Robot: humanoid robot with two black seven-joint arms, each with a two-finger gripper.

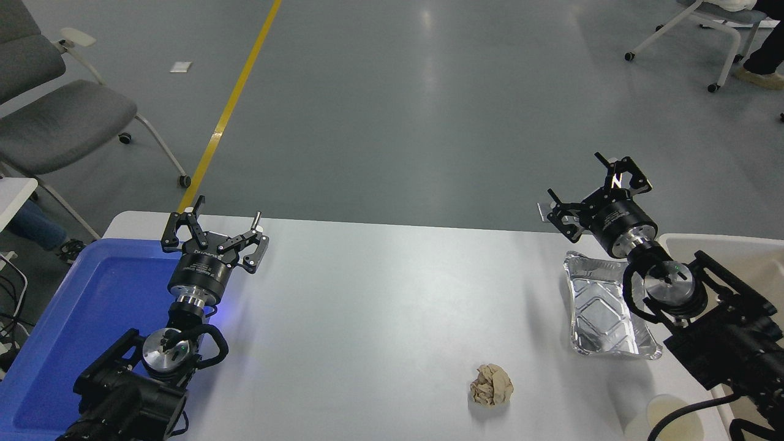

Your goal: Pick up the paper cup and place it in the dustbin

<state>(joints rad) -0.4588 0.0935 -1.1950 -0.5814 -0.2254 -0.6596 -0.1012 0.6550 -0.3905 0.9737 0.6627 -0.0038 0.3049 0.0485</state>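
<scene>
The paper cup (664, 410) stands at the table's near right corner, white with a cream inside, partly cut off by the picture's bottom edge and crossed by a black cable. The dustbin (704, 245) is the off-white bin at the right edge, mostly hidden behind my right arm. My right gripper (597, 190) is open and empty, high over the table's far right edge, well beyond the cup. My left gripper (214, 229) is open and empty, parked at the lower left.
A shiny foil tray (603, 309) lies under my right arm. A crumpled tan paper ball (491, 384) lies left of the cup. A blue tray (79, 318) sits at the left. Wheeled chairs stand on the floor beyond the table.
</scene>
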